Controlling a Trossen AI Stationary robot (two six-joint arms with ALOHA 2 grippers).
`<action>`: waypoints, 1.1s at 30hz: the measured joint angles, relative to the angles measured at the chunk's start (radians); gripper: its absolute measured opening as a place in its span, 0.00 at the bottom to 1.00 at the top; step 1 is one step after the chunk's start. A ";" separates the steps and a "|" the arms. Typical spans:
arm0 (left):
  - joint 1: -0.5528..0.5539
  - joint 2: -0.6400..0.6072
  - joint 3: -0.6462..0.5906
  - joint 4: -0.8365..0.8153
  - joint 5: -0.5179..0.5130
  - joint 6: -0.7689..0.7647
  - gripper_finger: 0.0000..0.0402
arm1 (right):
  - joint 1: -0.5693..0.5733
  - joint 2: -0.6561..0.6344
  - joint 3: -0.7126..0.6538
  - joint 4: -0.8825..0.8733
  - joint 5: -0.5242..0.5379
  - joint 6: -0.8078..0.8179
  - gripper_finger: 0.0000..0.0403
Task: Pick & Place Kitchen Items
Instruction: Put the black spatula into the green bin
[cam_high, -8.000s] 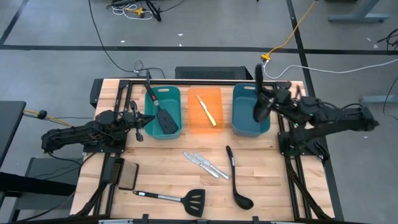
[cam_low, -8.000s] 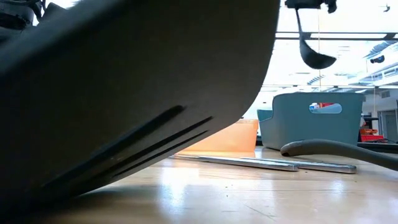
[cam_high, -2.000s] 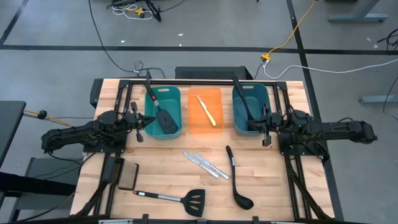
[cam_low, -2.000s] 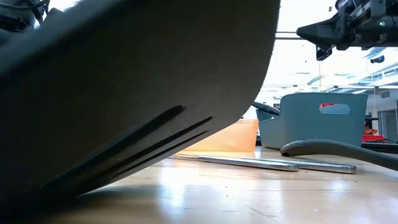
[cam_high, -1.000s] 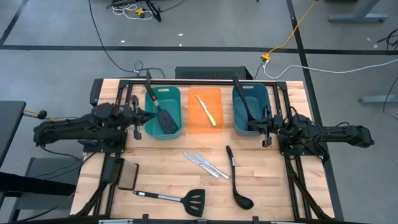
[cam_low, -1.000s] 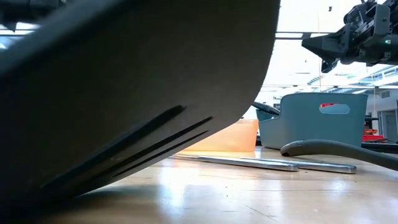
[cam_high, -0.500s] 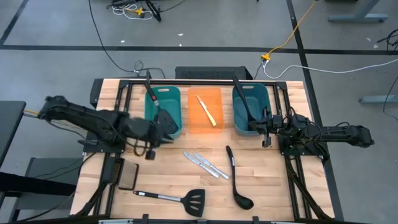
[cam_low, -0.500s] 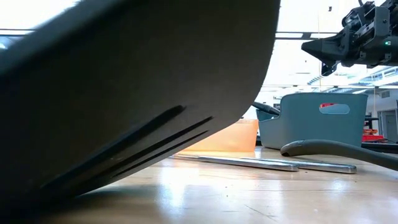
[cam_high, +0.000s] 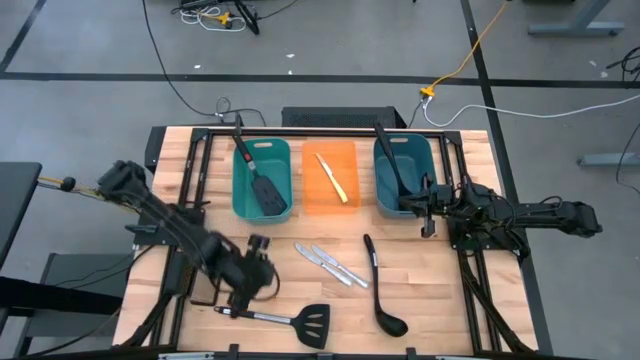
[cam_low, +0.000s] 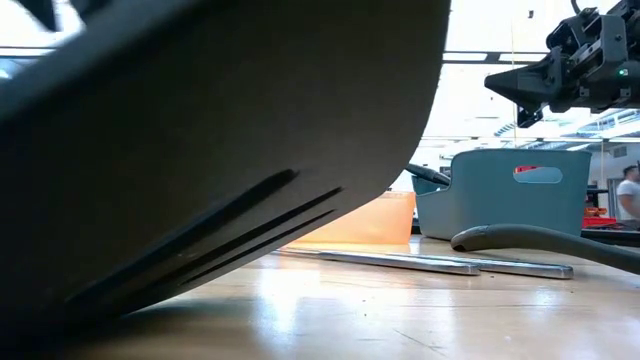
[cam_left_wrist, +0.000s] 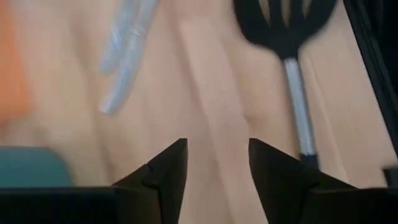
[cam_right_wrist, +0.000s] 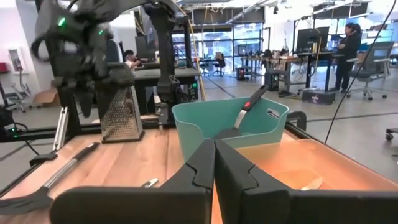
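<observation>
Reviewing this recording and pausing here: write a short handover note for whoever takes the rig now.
Left gripper: open and empty, above the table near the handle of the loose spatula.
Right gripper: shut, empty, parked beside the blue bin.
Done: one spatula in the teal bin, one knife in the orange bin, one ladle in the blue bin.
Left: loose spatula, two knives and a ladle on the table.
</observation>
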 joint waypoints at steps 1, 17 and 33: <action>-0.016 0.027 0.002 -0.003 0.018 -0.020 0.46 | 0.000 0.000 0.000 0.001 0.001 0.006 0.03; -0.206 0.183 -0.024 0.148 0.041 -0.373 0.56 | 0.000 0.000 0.000 0.069 0.003 0.015 0.03; -0.265 0.201 -0.157 0.292 0.037 -0.472 0.56 | 0.000 0.000 0.000 0.078 0.004 0.040 0.03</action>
